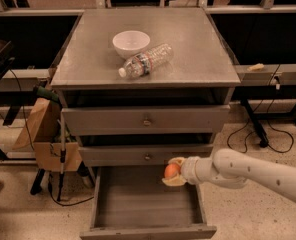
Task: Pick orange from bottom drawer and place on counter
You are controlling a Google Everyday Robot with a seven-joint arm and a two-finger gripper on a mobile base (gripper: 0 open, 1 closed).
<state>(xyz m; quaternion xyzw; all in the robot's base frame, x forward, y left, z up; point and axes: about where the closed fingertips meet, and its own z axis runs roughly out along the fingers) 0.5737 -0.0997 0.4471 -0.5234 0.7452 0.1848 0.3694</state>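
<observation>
Clasping orange (pixel 171 170) above drawer (pixel 147 231): end effector (pixel 173 172)

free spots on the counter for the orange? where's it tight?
Widest bare patch: the counter right side, from the bottle to the right edge. Smaller one at the front-left corner. Crowded mid-left, where the bowl and bottle sit close together. The gripper, jaws shut on the orange, is over the open bottom drawer.
</observation>
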